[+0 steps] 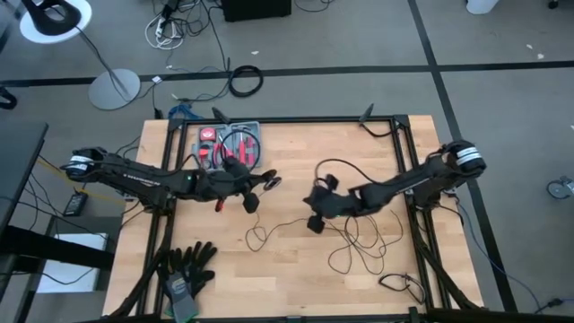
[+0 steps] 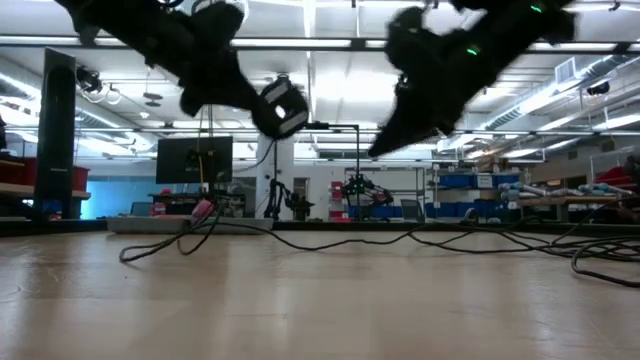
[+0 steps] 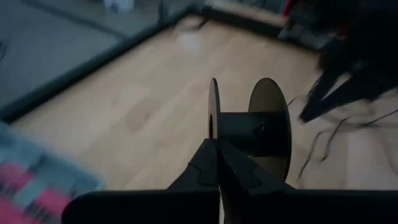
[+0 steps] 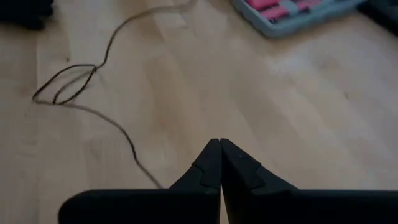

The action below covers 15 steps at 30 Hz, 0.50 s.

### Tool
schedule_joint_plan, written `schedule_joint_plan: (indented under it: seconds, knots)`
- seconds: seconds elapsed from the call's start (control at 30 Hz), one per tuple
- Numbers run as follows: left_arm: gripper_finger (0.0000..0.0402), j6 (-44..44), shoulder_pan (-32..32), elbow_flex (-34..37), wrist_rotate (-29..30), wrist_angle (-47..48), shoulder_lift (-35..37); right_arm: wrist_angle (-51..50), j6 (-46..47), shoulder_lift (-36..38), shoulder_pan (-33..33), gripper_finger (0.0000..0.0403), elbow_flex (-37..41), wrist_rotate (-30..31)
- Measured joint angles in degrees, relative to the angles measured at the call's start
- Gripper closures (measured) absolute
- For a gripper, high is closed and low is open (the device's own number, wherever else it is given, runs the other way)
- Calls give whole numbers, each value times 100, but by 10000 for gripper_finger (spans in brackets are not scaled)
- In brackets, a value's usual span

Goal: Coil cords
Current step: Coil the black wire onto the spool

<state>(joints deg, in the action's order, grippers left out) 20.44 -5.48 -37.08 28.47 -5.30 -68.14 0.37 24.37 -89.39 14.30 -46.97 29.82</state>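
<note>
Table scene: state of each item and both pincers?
left pincer: shut on spool
spool: empty, held above the table
right pincer: shut, empty, above the table
cords: uncoiled, loose loops on table
gloves: lying at the table's near edge

My two arms are dark, near-black, slender jointed links, each ending at the shoulder in a rounded housing ringed with a white band. My left claw (image 3: 217, 146) shows two matte black fingers (image 3: 202, 168) that taper to thin wedge tips, rising from a broad flat black bar; my right claw (image 4: 219, 146) has the same black wedge fingers (image 4: 205, 167) with small stepped notches along their inner edges. In the low view a small green light glows on the dark body of my right arm.
</note>
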Motion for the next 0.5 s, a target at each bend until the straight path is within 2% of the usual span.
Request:
schedule_joint_plan:
  seconds: [0.13,0.23,0.3,0.4,0.5]
  knots:
    - [401,-579,15,0,-49,-952,-137,2100,261,148,108,401,1146,1]
    - [401,-1033,49,0,-268,-1722,-327,4044,274,-79,77,400,1779,10]
    - [401,-1291,67,0,-362,-2154,-475,4926,258,-313,-2,399,1996,14]
    - [401,-1567,133,2,-370,-2725,-723,5676,142,-645,-156,399,2048,18]
    - [401,-1580,321,2,-370,-3076,-965,5751,-188,-1006,-329,399,1863,11]
